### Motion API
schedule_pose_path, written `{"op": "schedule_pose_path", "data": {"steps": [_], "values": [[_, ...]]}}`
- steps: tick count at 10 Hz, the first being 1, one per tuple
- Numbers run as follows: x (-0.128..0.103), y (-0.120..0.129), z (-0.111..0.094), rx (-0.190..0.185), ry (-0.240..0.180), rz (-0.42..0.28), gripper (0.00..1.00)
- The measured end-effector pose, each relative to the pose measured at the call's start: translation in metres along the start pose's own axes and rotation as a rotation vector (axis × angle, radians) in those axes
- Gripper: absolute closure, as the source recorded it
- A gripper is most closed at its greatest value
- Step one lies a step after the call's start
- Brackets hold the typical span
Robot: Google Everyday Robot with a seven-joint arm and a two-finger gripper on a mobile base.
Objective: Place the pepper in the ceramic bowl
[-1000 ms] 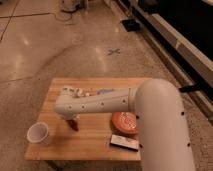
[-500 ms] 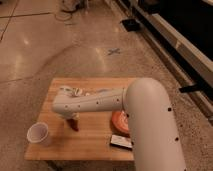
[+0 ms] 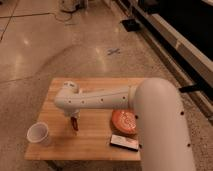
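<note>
The small dark red pepper hangs at the tip of my gripper over the left middle of the wooden table. It seems slightly above the tabletop. My white arm reaches in from the right and ends at the gripper. The round orange-red ceramic bowl sits on the table to the right of the pepper, partly hidden by my arm. The bowl holds nothing that I can see.
A white cup stands at the table's front left corner. A flat red-and-white packet lies at the front edge below the bowl. Speckled floor surrounds the table, with a dark ledge at the far right.
The arm has shifted slightly and still covers part of the bowl. The pepper stays at the gripper tip in about the same place.
</note>
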Motion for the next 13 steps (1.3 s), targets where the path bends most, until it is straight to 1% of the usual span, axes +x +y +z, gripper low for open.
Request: {"op": "schedule_pose_path", "data": {"steps": [1, 3, 4, 5, 7, 8, 10, 12, 13], "values": [[0.006, 0.012, -0.011, 0.001, 0.004, 0.03, 1.0], [0.022, 0.048, -0.031, -0.003, 0.016, 0.112, 1.0], [0.029, 0.07, -0.037, -0.008, 0.021, 0.154, 1.0], [0.033, 0.088, -0.038, -0.014, 0.02, 0.19, 1.0], [0.041, 0.141, -0.046, -0.024, 0.023, 0.306, 1.0], [0.043, 0.161, -0.049, -0.03, 0.025, 0.347, 1.0], [0.046, 0.208, -0.058, -0.056, 0.031, 0.434, 1.0], [0.046, 0.24, -0.064, -0.082, 0.034, 0.488, 1.0], [0.045, 0.258, -0.067, -0.101, 0.036, 0.521, 0.96]]}}
